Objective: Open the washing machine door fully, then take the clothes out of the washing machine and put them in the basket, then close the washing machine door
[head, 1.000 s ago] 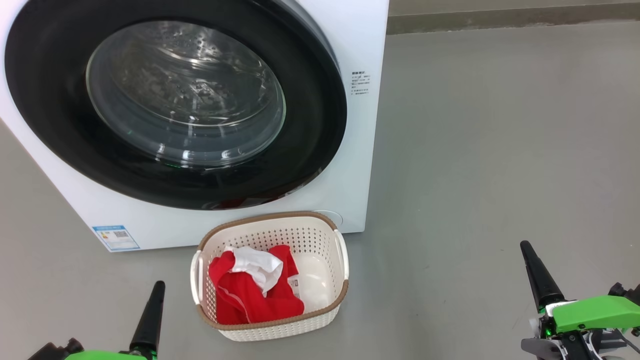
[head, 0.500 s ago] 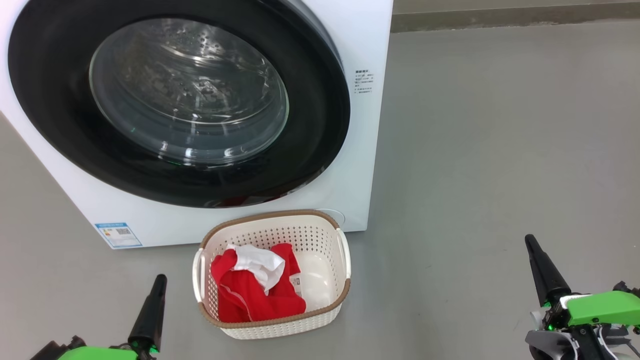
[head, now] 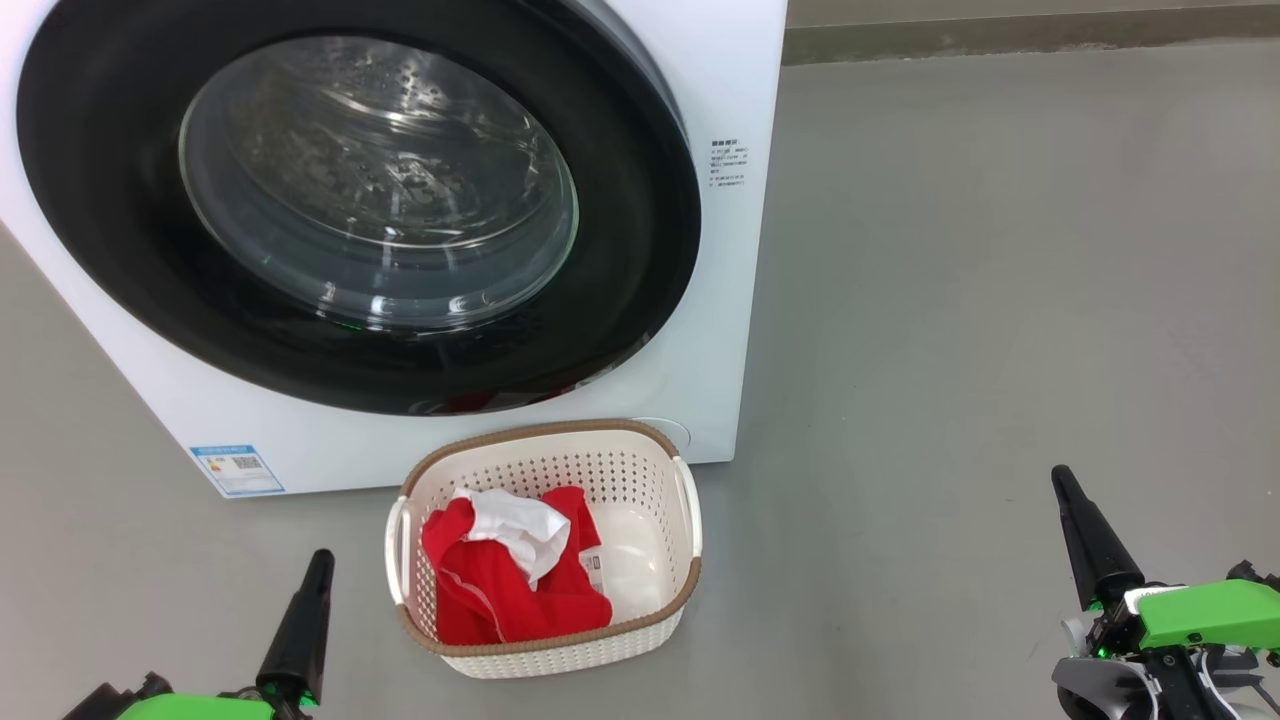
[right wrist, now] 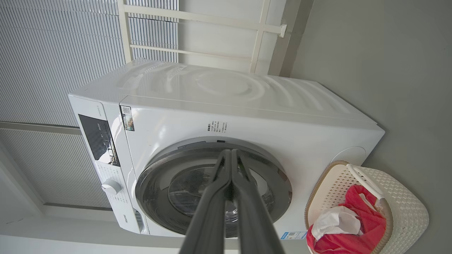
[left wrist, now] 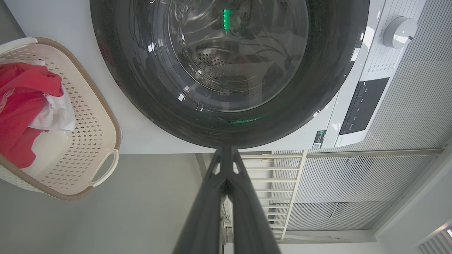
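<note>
Head view first, starting at the left. Your left gripper (head: 320, 562) sits low at the near left, its jaws pressed shut with nothing in them. Next comes the washing machine (head: 725, 90), big and white, on the far left. The washing machine door (head: 375, 195) looks shut, flat against the front. Through its glass you can see the shiny drum (head: 400, 130), and no cloth that I can make out. Just in front of the machine, below the door, stands the basket (head: 560, 470). The clothes (head: 500, 590), red and white, lie inside it, on its left side. Over at the near right is your right gripper (head: 1058, 478), jaws shut tight too and holding nothing.

Very little has changed. The camera slid a tiny bit, and both arms have stayed low and still, well apart from the door and the basket. I think that means the job is done: door shut, clothes in the basket.

Grey floor (head: 1000, 250) lies all around. Left wrist view shows a white rack (left wrist: 294, 190) near the machine. Nothing blocks your arms, but the basket is close under the door.
</note>
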Controlling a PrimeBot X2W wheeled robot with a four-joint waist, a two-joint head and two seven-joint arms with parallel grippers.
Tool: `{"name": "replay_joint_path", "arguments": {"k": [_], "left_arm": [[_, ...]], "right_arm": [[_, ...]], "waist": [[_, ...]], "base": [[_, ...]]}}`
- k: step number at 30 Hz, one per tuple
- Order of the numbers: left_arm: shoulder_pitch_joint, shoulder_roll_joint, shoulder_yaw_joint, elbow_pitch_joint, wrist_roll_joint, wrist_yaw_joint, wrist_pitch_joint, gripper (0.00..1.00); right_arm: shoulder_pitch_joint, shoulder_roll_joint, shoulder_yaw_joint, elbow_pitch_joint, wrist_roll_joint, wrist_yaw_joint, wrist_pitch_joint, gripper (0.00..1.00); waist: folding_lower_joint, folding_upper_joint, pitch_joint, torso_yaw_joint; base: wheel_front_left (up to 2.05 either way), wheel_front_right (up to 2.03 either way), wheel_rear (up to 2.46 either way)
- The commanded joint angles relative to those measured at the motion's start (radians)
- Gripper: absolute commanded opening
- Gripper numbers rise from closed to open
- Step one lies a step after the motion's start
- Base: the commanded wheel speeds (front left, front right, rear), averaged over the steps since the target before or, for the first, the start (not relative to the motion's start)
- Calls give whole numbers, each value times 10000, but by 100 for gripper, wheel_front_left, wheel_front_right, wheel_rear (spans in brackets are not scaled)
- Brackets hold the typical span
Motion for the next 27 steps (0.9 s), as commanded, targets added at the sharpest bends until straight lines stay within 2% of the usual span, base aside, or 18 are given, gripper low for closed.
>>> {"name": "replay_joint_path", "arguments": {"k": [1,27], "left_arm": [[-409,179,340,-201,-69,-67,34,0],[-408,179,338,-202,-69,-67,33,0]], "right_arm": [[-414,-95,161,-297,3,6,53,0],[-418,-65,118,-294,-33,6,88,0]], "waist": [[0,0,0,0],[0,0,0,0]], "base": [[0,0,0],[0,0,0]]}}
